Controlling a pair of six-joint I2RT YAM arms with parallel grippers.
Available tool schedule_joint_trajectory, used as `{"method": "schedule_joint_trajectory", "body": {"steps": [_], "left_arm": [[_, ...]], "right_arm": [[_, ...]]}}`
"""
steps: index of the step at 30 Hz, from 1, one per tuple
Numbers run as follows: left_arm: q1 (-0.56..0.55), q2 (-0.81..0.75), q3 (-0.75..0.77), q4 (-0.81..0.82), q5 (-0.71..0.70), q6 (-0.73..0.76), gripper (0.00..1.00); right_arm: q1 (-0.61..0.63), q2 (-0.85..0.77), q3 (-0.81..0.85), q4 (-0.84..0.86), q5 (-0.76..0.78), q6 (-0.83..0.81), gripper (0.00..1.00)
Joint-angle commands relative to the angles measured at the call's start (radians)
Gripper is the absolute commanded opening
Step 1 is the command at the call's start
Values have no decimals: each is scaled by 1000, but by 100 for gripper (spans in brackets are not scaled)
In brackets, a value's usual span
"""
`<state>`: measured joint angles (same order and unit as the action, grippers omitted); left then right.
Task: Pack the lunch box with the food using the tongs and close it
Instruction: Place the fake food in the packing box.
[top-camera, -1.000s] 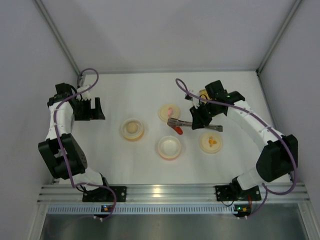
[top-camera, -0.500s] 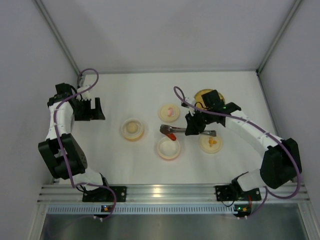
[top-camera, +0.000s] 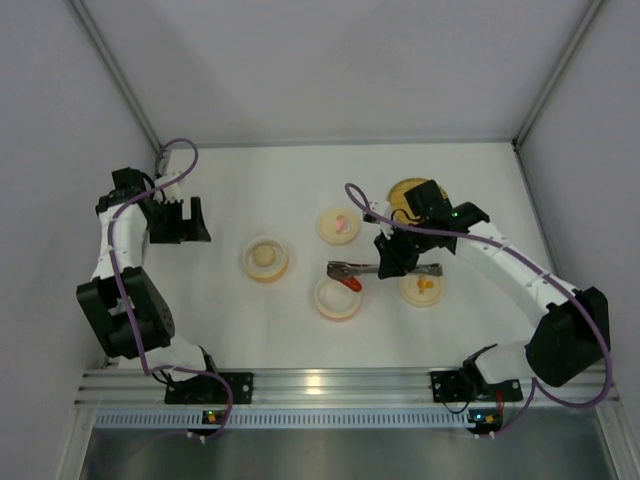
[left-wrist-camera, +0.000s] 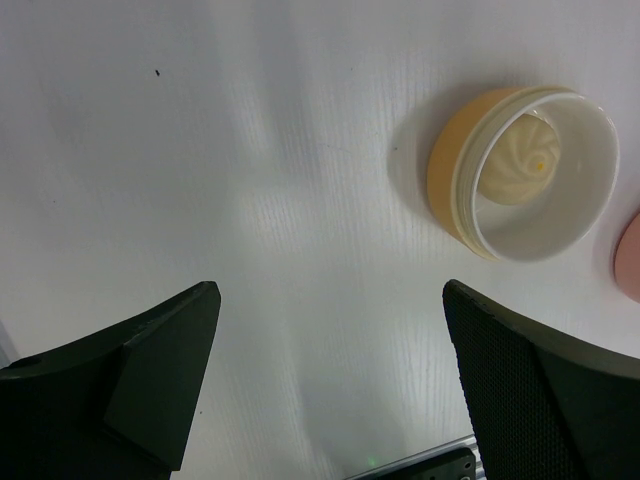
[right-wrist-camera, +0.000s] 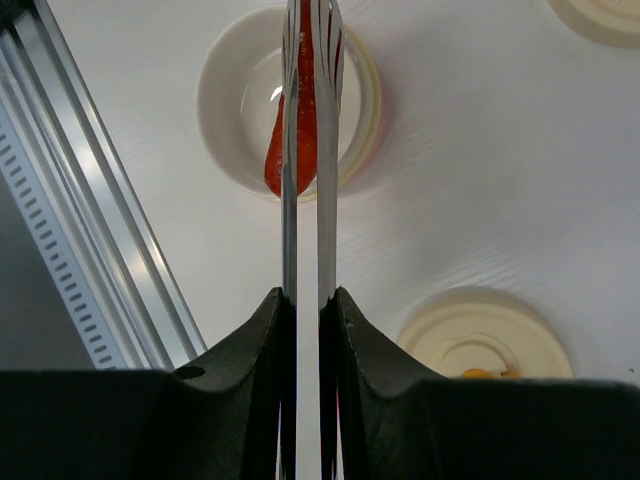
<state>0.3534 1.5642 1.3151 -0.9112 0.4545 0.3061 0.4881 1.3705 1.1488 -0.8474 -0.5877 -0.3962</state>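
Note:
My right gripper (top-camera: 392, 258) (right-wrist-camera: 308, 295) is shut on the silver tongs (top-camera: 375, 269) (right-wrist-camera: 309, 150), which point left. The tong tips pinch a red-orange sausage piece (top-camera: 350, 283) (right-wrist-camera: 304, 130) just above an open cream bowl of the lunch box (top-camera: 325, 302) (right-wrist-camera: 215, 100). A second bowl, orange (top-camera: 248, 266) (left-wrist-camera: 447, 180), holds the pale cream ball (top-camera: 265, 257) (left-wrist-camera: 520, 160). My left gripper (top-camera: 185, 220) (left-wrist-camera: 328, 295) hangs open over bare table, left of that bowl.
Two cream lids lie nearby, one with a pink mark (top-camera: 338, 225) and one with an orange mark (top-camera: 422, 287) (right-wrist-camera: 485, 340). The round woven plate (top-camera: 404, 188) is partly hidden behind my right arm. An aluminium rail (top-camera: 340, 385) runs along the near edge.
My right gripper has carried the tongs and sausage toward the near edge, from beside the pink-marked lid to over the cream bowl. The left arm has not moved.

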Motion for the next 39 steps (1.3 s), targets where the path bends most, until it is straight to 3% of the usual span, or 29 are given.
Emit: {"method": "schedule_joint_trajectory", "body": {"steps": [1, 9, 23, 26, 27, 33, 39], "left_arm": [[4, -26, -5, -3, 13, 7, 98], [4, -32, -13, -2, 4, 10, 98], [4, -35, -31, 9, 0, 16, 98], [4, -33, -33, 11, 1, 14, 98], [4, -32, -34, 12, 1, 14, 98], [4, -32, -34, 14, 1, 18, 98], [4, -32, -34, 14, 3, 18, 98]], "right_arm": [[40, 4, 61, -87, 25, -53, 0], [109, 64, 88, -88, 121, -30, 0], [150, 111, 115, -61, 131, 2, 0], [153, 113, 121, -64, 124, 2, 6], [153, 116, 121, -64, 120, 3, 16], [153, 113, 134, -62, 108, 7, 42], [155, 99, 160, -84, 112, 8, 44]]}}
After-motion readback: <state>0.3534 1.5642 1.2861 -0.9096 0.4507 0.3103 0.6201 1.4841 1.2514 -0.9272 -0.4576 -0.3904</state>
